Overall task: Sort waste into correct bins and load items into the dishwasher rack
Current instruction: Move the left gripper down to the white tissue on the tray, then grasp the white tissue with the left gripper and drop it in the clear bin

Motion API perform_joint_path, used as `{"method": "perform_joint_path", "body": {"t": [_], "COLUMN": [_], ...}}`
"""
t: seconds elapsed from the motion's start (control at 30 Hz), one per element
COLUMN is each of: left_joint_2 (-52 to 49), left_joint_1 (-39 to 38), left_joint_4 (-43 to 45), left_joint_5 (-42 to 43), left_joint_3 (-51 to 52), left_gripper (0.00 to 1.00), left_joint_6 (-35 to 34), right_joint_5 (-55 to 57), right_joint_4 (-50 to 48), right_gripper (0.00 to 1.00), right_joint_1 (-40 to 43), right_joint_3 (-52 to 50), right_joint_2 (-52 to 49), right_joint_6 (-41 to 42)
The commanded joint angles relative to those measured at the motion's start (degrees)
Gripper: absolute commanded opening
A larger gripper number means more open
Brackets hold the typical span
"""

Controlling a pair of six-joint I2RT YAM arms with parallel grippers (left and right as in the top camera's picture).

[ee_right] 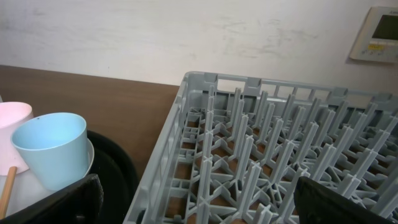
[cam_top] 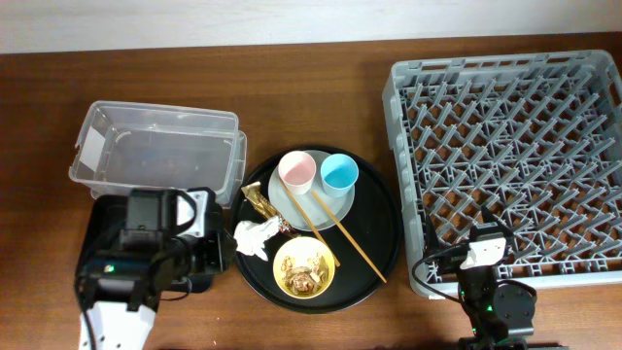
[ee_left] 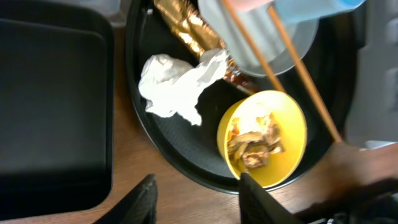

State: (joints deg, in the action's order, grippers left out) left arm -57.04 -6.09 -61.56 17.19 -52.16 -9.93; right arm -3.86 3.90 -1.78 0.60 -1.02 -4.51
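On the large round black tray (cam_top: 379, 233) lie a crumpled white tissue (cam_top: 253, 236), a gold-brown wrapper (cam_top: 260, 201), a yellow bowl (cam_top: 305, 267) with brownish food scraps (ee_left: 254, 144), a pale plate (cam_top: 335, 206) with a pink cup (cam_top: 296, 172) and a blue cup (cam_top: 339, 174), and two chopsticks (cam_top: 340, 231). The clear tub (cam_top: 155, 151) stands at the left; the shallow black tray (ee_left: 50, 106) lies under my left arm. My left gripper (ee_left: 196, 199) is open and empty, over the left edge of the round tray, by the tissue. My right gripper (ee_right: 199, 202) is open and empty at the near left corner of the grey dishwasher rack (cam_top: 515, 165).
The rack fills the right side of the table, and its pegs hold nothing. A pale wall runs behind the table, with a white control panel (ee_right: 378, 34) on it. Bare wooden table shows between the round tray and the rack.
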Motion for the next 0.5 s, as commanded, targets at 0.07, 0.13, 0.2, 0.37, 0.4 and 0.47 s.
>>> {"method": "perform_joint_path", "body": {"t": [0.07,0.13,0.2,0.37,0.4,0.47], "left_joint_2": [-6.3,-9.6,-13.8,-23.9,-25.5,-28.4], "left_joint_1": [-9.2,-13.5,-16.5,-18.2,-18.2,-18.2], "left_joint_4": [5.7,9.0,11.8,16.2,16.6,17.8], "left_joint_5": [-10.1,-17.7,-20.8,-21.3,-21.3,-21.3], "left_joint_3": [2.1,2.4,2.4,2.4,2.4,2.4], "left_gripper": [0.51,0.52,0.52,0.52,0.52,0.52], "left_joint_6": [-1.5,-3.9,-5.1,-7.3,-7.3,-7.2], "right_joint_5": [0.5,0.5,0.5,0.5,0.5,0.5], "right_joint_4": [0.3,0.3,0.3,0.3,0.3,0.3], "right_gripper": [0.98,0.99,0.99,0.99,0.99,0.99], "right_joint_1": [0.3,0.3,0.3,0.3,0.3,0.3], "right_joint_3": [-0.3,-0.3,-0.3,-0.3,-0.3,-0.3], "right_joint_2": [0.3,0.3,0.3,0.3,0.3,0.3], "right_joint_6": [0.4,0.4,0.4,0.4,0.4,0.4]}}
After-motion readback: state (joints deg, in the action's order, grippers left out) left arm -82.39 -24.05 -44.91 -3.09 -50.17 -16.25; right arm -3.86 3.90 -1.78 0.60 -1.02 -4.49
